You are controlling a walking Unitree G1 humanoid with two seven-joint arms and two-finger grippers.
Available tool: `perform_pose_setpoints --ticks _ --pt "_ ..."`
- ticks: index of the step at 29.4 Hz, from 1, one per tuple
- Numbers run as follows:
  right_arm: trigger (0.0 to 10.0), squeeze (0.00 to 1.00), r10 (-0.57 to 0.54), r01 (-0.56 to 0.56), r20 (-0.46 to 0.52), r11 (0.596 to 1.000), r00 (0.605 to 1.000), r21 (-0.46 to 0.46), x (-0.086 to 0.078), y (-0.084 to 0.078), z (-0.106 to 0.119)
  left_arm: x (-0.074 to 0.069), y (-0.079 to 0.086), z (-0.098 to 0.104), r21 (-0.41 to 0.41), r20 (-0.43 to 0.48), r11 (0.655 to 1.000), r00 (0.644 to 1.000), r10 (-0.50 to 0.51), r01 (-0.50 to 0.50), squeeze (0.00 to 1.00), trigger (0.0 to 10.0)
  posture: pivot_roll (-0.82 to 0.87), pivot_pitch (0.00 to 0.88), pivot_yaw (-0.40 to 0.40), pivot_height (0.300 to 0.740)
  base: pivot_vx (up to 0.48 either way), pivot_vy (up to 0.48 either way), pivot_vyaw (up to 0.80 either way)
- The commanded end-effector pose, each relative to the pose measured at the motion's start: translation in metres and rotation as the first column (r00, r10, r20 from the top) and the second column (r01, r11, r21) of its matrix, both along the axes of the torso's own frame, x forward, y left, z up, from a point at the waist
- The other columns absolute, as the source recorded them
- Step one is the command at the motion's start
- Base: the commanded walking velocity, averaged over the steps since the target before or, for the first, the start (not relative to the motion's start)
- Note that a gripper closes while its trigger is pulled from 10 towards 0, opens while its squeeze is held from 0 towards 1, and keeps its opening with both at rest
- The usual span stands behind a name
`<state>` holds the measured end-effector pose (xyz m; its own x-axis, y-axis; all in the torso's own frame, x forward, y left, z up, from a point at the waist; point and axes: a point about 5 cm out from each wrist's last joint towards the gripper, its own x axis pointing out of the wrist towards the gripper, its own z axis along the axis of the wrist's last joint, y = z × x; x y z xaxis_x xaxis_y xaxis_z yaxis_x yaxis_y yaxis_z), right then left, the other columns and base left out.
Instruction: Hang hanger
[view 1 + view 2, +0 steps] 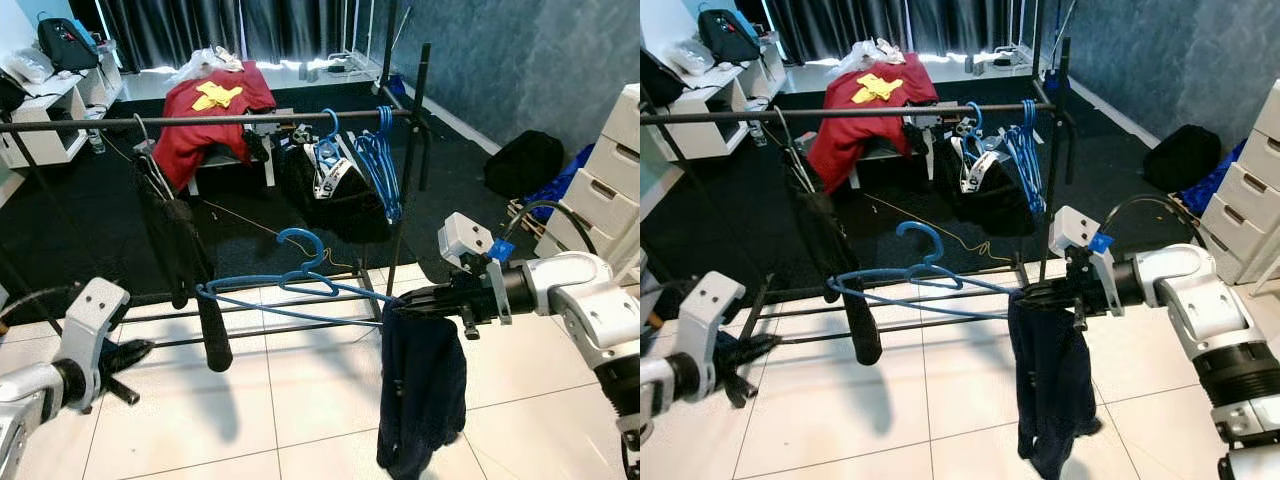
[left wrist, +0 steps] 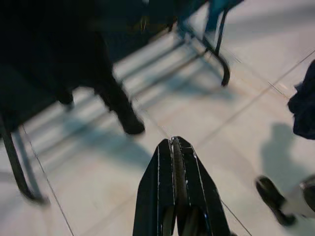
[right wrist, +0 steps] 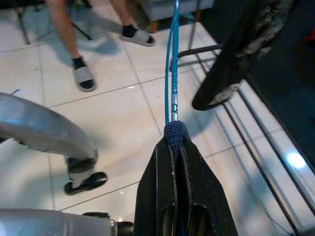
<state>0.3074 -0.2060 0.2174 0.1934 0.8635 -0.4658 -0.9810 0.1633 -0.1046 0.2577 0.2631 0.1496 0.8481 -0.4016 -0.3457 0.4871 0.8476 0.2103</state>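
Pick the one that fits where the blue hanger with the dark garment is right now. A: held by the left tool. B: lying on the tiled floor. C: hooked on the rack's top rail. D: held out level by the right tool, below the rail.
D: the right tool grips one end of the blue hanger, whose hook is free below the rail, the dark garment dangling.

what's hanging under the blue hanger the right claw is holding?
A dark navy garment hangs from the blue plastic hanger at the end pinched by the right claw, above the white tiled floor. The hanger's end under the cloth is covered.
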Motion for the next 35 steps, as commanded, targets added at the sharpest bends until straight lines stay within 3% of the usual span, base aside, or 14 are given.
perform_pose_setpoints --ticks 1,4,8,11,12,14,21,22,23,25,29,34,35 --pt "0.0 0.0 0.078 -0.078 -0.009 0.997 0.997 -0.007 -0.007 0.005 0.007 0.005 -0.017 0.02 0.027 0.118 0.994 0.988 -0.105 0.102 0.0 10.0 -0.08 0.0 0.018 0.74 0.0 0.0 0.0" --pt "0.0 0.0 0.109 -0.111 -0.026 0.992 0.994 -0.063 -0.009 0.004 0.007 0.005 -0.03 0.031 0.056 0.168 0.98 0.966 -0.197 0.19 0.0 10.0 -0.08 0.0 0.016 0.74 0.0 0.0 0.0" --pt "0.0 0.0 0.13 -0.132 -0.028 0.985 0.991 -0.114 -0.008 0.002 0.009 0.002 -0.038 0.036 0.105 0.162 0.955 0.943 -0.292 0.277 0.0 10.0 -0.09 0.0 0.018 0.74 0.0 0.0 0.0" --pt "0.0 0.0 0.17 -0.172 -0.029 0.975 0.985 -0.141 -0.008 0.005 0.013 -0.009 -0.05 0.037 0.12 0.087 0.897 0.895 -0.437 0.426 0.0 10.0 -0.09 0.0 0.018 0.74 0.0 0.0 0.0" --pt "0.0 0.0 0.17 -0.172 -0.029 0.975 0.985 -0.141 -0.008 0.005 0.013 -0.009 -0.05 0.037 0.12 0.087 0.897 0.895 -0.437 0.426 0.0 10.0 -0.09 0.0 0.018 0.74 0.0 0.0 0.0" --pt "0.0 0.0 0.182 -0.184 -0.028 0.971 0.983 -0.151 -0.008 0.006 0.014 -0.018 -0.056 0.033 0.125 0.02 0.85 0.855 -0.518 0.512 0.0 10.0 -0.09 0.0 0.016 0.74 0.0 0.0 0.0" --pt "0.0 0.0 0.194 -0.197 -0.031 0.967 0.98 -0.161 -0.007 0.01 0.014 -0.027 -0.066 0.033 0.051 -0.003 0.8 0.801 -0.598 0.598 0.0 10.0 -0.09 0.0 0.014 0.74 0.0 0.0 0.0" --pt "0.0 0.0 0.204 -0.206 -0.03 0.965 0.979 -0.162 -0.006 0.012 0.014 -0.027 -0.074 0.035 0.012 0.017 0.788 0.788 -0.616 0.615 0.0 10.0 -0.08 0.0 0.012 0.74 0.0 0.0 0.0" --pt "0.0 0.0 0.211 -0.213 -0.029 0.963 0.977 -0.163 -0.006 0.013 0.014 -0.026 -0.08 0.036 -0.012 0.034 0.78 0.78 -0.625 0.626 1.0 10.0 -0.08 0.0 0.011 0.74 0.0 0.0 0.0" --pt "0.0 0.0 0.216 -0.217 -0.028 0.962 0.976 -0.163 -0.005 0.015 0.015 -0.025 -0.085 0.037 -0.021 0.045 0.775 0.775 -0.63 0.632 1.0 10.0 -0.08 0.0 0.011 0.74 0.0 0.0 0.0" --pt "0.0 0.0 0.233 -0.235 -0.029 0.957 0.972 -0.169 -0.005 0.017 0.015 -0.016 -0.084 0.044 0.008 0.102 0.803 0.798 -0.594 0.596 1.0 10.0 -0.09 0.0 0.011 0.74 0.0 0.0 0.0" --pt "0.0 0.0 0.244 -0.245 -0.029 0.955 0.969 -0.168 -0.005 0.019 0.016 -0.015 -0.08 0.041 0.05 0.064 0.821 0.818 -0.571 0.569 1.0 10.0 -0.08 0.0 0.013 0.74 0.0 0.0 0.0" --pt "0.0 0.0 0.249 -0.25 -0.032 0.954 0.968 -0.167 -0.006 0.02 0.015 -0.015 -0.081 0.036 0.049 0.043 0.824 0.823 -0.566 0.564 0.0 10.0 -0.08 0.0 0.011 0.74 0.0 0.0 0.0"
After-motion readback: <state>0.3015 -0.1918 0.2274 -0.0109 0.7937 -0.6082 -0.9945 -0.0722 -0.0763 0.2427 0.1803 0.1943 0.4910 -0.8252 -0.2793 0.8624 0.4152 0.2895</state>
